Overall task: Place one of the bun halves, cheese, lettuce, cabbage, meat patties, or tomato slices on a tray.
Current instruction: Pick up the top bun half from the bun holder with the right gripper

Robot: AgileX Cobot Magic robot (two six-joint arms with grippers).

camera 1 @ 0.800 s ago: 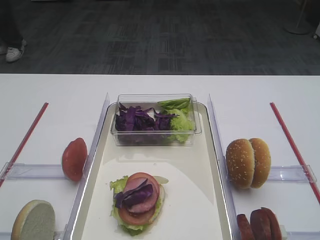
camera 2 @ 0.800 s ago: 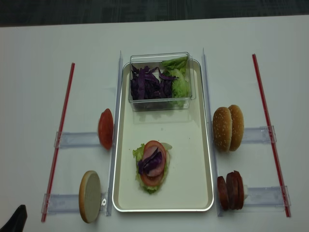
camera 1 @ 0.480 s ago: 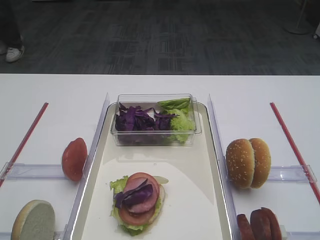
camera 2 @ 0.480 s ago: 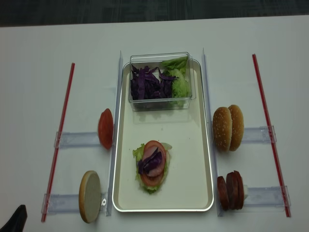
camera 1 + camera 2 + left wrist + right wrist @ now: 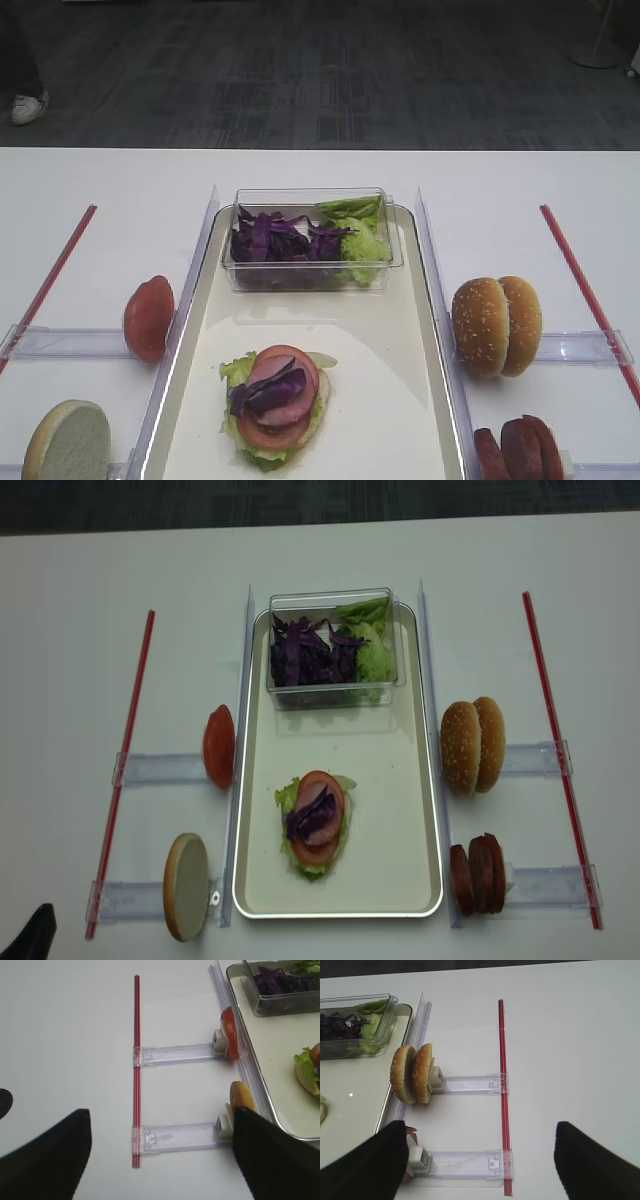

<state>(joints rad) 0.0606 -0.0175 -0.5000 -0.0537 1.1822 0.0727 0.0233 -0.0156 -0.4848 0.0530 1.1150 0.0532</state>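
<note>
Both overhead views show the tray mid-table with a clear box at its far end holding cabbage on the left and lettuce on the right. Nearer on the tray lies a stack: lettuce under, tomato slices, a few purple strips on top. Right of the tray, two sesame buns stand on edge in a clear rail holder, and nearer in, the patties stand on edge in another. Left of the tray a tomato slice stands upright, and nearer the edge a pale bun half stands too. A red strip runs down the left side of the table, with a matching one on the right. Neither overhead view shows the left arm; the realsense one catches only a dark tip at its bottom-left corner, too little to read. The right wrist view adds the right gripper: two black fingers spread wide, nothing between them, above bare table beside the patties' holder, with the buns just ahead to the left. The left wrist view shows the left gripper likewise spread wide and empty, over the rail of the pale bun half, apart from it, tomato slice farther ahead.
</note>
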